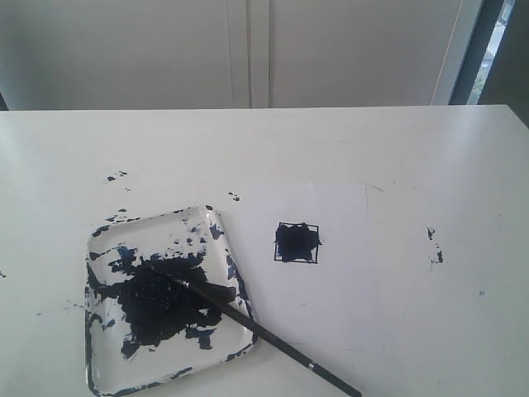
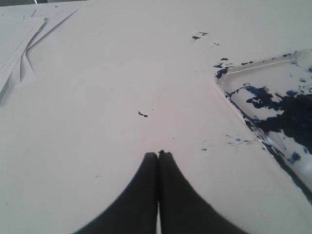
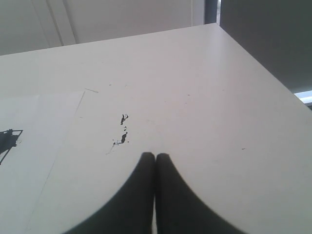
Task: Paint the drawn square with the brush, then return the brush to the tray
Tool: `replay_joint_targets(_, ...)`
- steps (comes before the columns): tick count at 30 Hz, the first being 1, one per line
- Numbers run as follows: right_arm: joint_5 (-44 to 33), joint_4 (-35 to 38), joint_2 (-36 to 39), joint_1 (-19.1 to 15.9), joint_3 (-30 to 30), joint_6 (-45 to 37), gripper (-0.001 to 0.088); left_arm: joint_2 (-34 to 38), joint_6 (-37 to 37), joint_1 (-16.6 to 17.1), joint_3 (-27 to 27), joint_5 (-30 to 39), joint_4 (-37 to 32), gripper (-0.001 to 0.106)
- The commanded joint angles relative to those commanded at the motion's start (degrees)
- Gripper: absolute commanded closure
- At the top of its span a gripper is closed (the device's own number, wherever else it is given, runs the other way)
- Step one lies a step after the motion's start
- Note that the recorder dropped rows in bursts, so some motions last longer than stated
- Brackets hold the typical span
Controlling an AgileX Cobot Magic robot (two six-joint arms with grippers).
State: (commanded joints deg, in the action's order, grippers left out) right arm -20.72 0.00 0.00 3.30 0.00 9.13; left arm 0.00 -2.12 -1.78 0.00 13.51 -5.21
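The drawn square [image 1: 297,241] sits on a white paper sheet, its inside smeared dark blue; its edge also shows in the right wrist view as the drawn square [image 3: 9,140]. The tray [image 1: 103,248], blotched with dark paint, lies left of it, and its corner shows as the tray [image 2: 273,105]. The brush [image 1: 256,328] rests with its bristles in the tray's paint and its tail sticking out over the rim toward the table's front. Neither gripper appears in the exterior view. My left gripper [image 2: 158,155] is shut and empty above bare table beside the tray. My right gripper [image 3: 155,156] is shut and empty too.
The paper sheet [image 1: 331,281] lies on the white table [image 1: 397,149]. Dark paint specks [image 1: 434,245] mark the table right of the sheet, and more paint specks [image 1: 116,176] lie behind the tray. Loose paper sheets [image 2: 22,44] lie to the left of the left gripper. The table edge [image 3: 263,73] runs far from the right gripper.
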Motion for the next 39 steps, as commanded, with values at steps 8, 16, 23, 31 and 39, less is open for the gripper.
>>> replay_joint_targets(8,0.0,0.0,0.0,0.0,0.0,0.0,0.0868,0.0,1.7,0.0,0.0,0.0,0.0,0.105)
replay_joint_targets(16,0.0,0.0,0.0,0.0,0.0,0.0,0.0868,0.0,1.7,0.0,0.0,0.0,0.0,0.105)
replay_joint_targets(23,0.0,0.0,0.0,0.0,0.0,0.0,0.0868,0.0,1.7,0.0,0.0,0.0,0.0,0.105)
replay_joint_targets(31,0.0,0.0,0.0,0.0,0.0,0.0,0.0868,0.0,1.7,0.0,0.0,0.0,0.0,0.105)
replay_joint_targets(39,0.0,0.0,0.0,0.0,0.0,0.0,0.0868,0.0,1.7,0.0,0.0,0.0,0.0,0.105)
